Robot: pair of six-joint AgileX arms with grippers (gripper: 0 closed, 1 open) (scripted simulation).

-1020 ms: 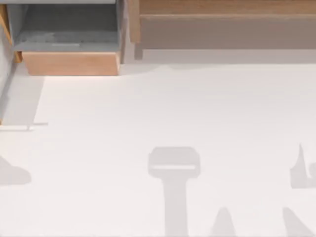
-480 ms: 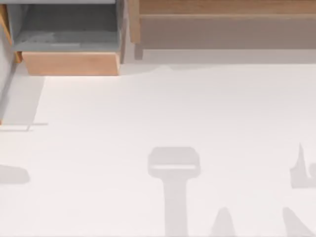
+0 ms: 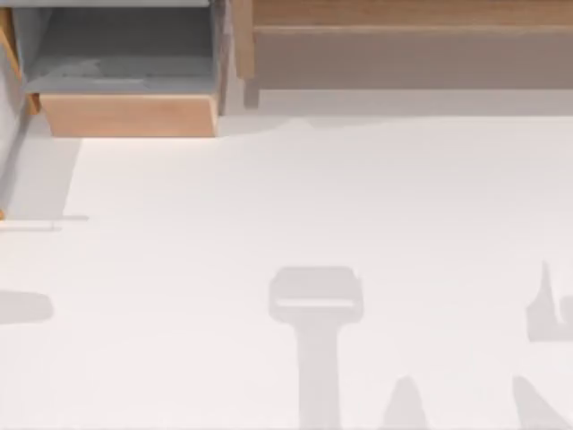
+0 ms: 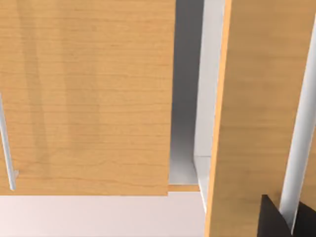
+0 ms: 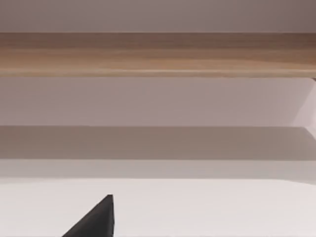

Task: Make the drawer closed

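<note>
The drawer [image 3: 130, 115] stands pulled out at the table's far left, its light tan front panel facing the table and its grey inside [image 3: 121, 54] open to view from above. In the left wrist view, my left gripper [image 4: 289, 224] is close against a tan wooden panel [image 4: 256, 98] and sits at a white bar handle [image 4: 301, 133]. A second wooden panel [image 4: 84, 94] lies beside it across a grey gap. The panel at my gripper is the front of another pulled-out drawer. My right gripper [image 5: 98, 219] is low over the white table, facing the shelf.
A long wooden shelf [image 3: 403, 45] with a grey-brown recess runs along the far edge, right of the drawer. The grey side of the drawer at my left gripper borders the far left. Arm shadows [image 3: 315, 305] fall on the white tabletop [image 3: 295, 197].
The shadow at the table's left edge has flattened and drawn up a little. The thin line near the drawer at the left edge has risen slightly. The drawer at my left gripper has moved in slightly.
</note>
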